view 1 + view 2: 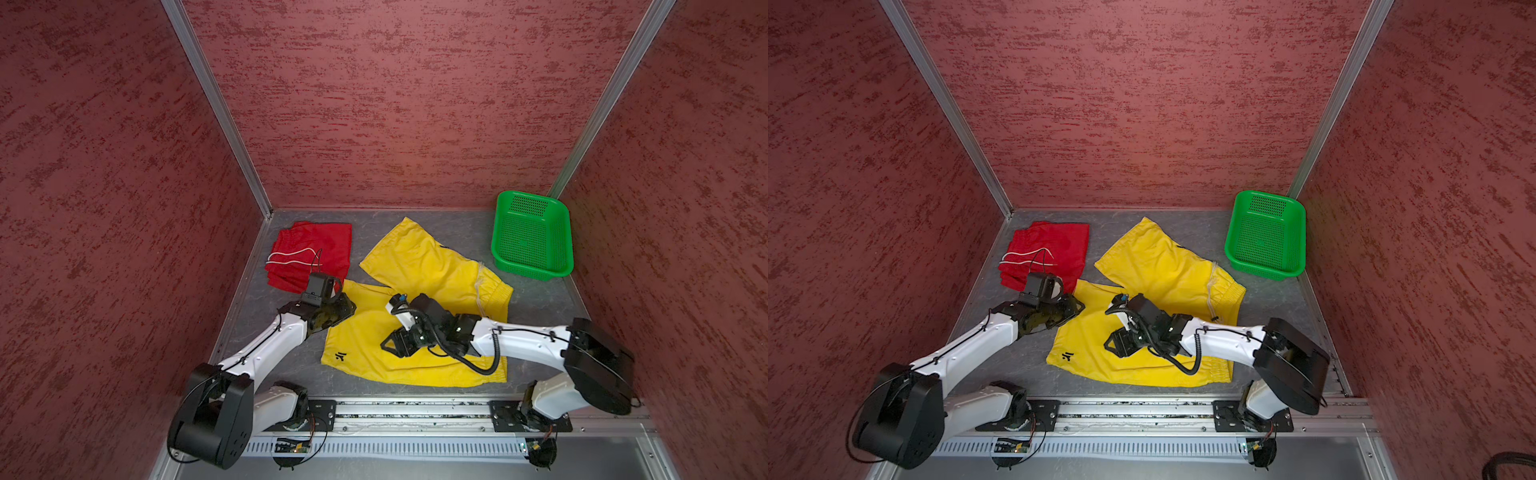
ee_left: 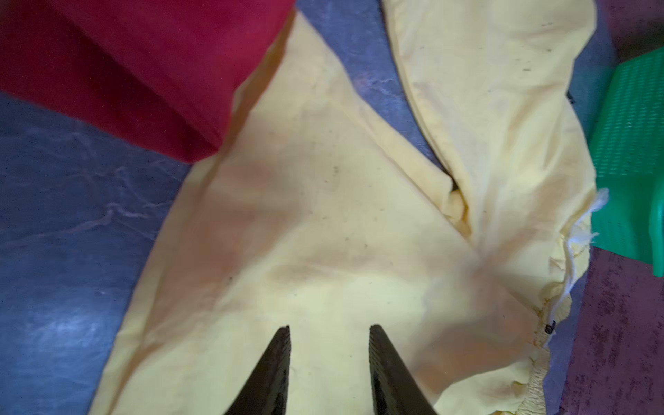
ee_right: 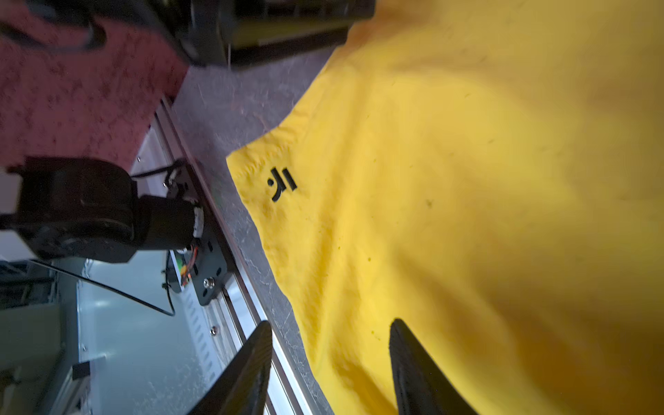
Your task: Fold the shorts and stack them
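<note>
The red shorts [image 1: 309, 255] [image 1: 1046, 253] lie folded at the back left, white drawstring on top. The yellow shorts [image 1: 419, 266] [image 1: 1158, 266] are spread flat mid-table, their dark logo [image 3: 282, 183] at the near left corner. My left gripper [image 1: 351, 306] [image 1: 1080, 306] hovers over the yellow shorts' left leg beside the red pair. In the left wrist view this gripper [image 2: 330, 328] is open with yellow cloth [image 2: 323, 215] under its fingers. My right gripper [image 1: 383, 344] [image 1: 1105, 344] is over the near leg. In the right wrist view it [image 3: 331, 323] stands open across the cloth's near edge.
A green perforated basket [image 1: 532, 235] [image 1: 1264, 232] sits at the back right corner, also seen from the left wrist [image 2: 628, 161]. Red textured walls close three sides. A metal rail [image 1: 415, 409] with both arm bases runs along the front edge.
</note>
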You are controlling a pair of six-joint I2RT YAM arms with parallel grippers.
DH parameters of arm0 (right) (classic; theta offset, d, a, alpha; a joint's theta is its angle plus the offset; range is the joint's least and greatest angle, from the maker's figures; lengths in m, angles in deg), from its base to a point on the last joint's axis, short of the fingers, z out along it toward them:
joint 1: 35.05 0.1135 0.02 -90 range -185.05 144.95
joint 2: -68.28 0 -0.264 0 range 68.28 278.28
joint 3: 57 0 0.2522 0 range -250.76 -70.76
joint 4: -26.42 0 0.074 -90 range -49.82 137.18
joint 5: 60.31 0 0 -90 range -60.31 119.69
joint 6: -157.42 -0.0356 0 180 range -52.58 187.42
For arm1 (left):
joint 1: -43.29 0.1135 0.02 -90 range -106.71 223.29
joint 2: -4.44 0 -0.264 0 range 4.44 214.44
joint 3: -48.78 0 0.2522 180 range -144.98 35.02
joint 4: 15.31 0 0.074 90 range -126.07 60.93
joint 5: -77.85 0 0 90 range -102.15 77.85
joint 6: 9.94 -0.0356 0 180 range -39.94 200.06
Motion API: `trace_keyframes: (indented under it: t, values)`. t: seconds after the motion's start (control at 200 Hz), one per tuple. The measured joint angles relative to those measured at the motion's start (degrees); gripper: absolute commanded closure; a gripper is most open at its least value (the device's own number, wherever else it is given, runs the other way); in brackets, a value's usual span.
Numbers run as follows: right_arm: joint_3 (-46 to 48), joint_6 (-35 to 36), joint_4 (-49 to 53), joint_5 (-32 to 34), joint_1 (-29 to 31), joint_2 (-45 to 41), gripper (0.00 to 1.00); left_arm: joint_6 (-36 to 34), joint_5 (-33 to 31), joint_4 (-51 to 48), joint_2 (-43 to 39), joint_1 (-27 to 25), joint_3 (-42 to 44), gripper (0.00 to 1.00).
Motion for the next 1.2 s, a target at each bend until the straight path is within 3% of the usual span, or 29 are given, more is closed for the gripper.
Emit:
trace_keyframes:
  t: [0.281, 0.511, 0.711, 0.827, 1.017, 1.202]
  values:
    - [2.14, -9.09, 17.42, 6.67, -9.29, -14.23, 0.44, 3.39, -0.09, -0.04, 0.37, -9.20, 0.37, 0.61]
    - [9.90, -19.85, 31.98, 13.14, -17.86, -35.17, 0.24, 5.38, -0.39, 1.36, 4.15, -10.34, 4.02, 0.61]
    - [15.21, -27.34, 41.46, 13.46, -30.16, -48.96, 0.21, 5.77, -0.48, 2.36, 4.70, -10.34, 4.94, 0.61]
    - [18.32, -28.09, 43.65, 11.30, -34.60, -48.28, 0.22, 5.75, -0.39, 2.99, 4.70, -10.32, 5.03, 0.61]
    - [17.92, -25.44, 40.63, 7.15, -35.26, -38.88, 0.22, 4.57, 0.17, 3.78, 4.70, -7.80, 3.65, 0.65]
    - [9.81, -19.50, 34.29, 6.99, -35.26, -28.22, 0.27, -0.24, 0.28, 4.79, 11.91, -2.67, -9.60, 0.73]
